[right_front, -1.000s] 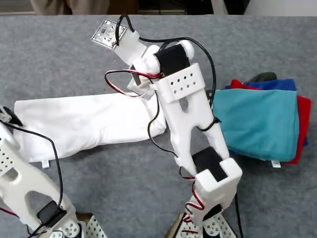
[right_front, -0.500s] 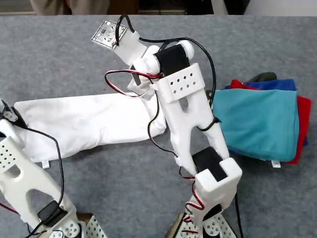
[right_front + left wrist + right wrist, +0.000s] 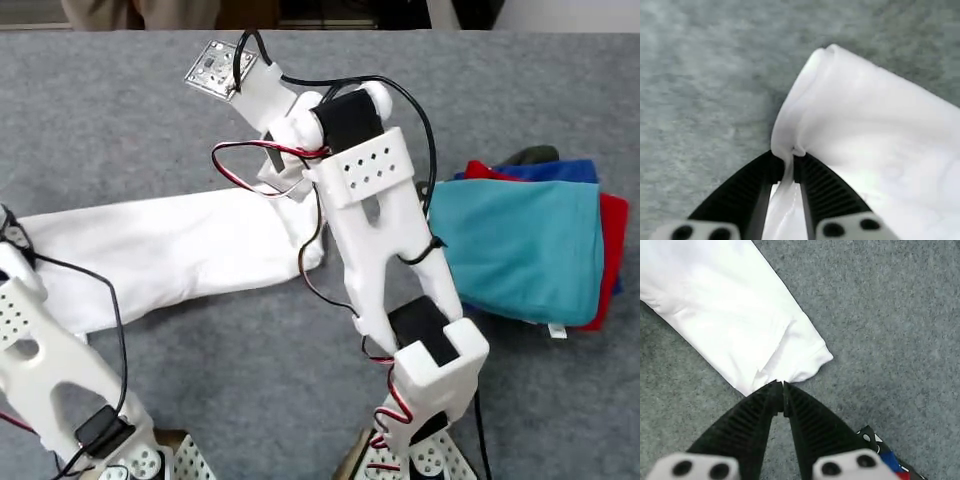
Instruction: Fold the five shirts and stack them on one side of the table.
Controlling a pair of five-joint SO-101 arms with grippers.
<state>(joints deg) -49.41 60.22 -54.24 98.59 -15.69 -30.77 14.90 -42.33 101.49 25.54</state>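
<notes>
A white shirt (image 3: 170,255), folded into a long strip, lies across the left half of the grey table (image 3: 480,90). My left gripper (image 3: 8,240) is at the strip's far left end. In the left wrist view this gripper (image 3: 787,162) is shut on the bunched white shirt (image 3: 865,130), whose edge is raised off the cloth. My right gripper (image 3: 278,178) is at the strip's right end. There it (image 3: 780,385) is shut, with its tips above the hem of the white shirt (image 3: 725,315).
At the right side of the table lies a stack of folded shirts. A teal one (image 3: 515,245) is on top, with blue (image 3: 560,170), red (image 3: 612,250) and dark green (image 3: 530,155) edges showing beneath. The right arm's body crosses the table's middle.
My left gripper has closed on the shirt's left end and shifted it slightly, so the strip now slants but still lies on the table. The right arm has kept still.
</notes>
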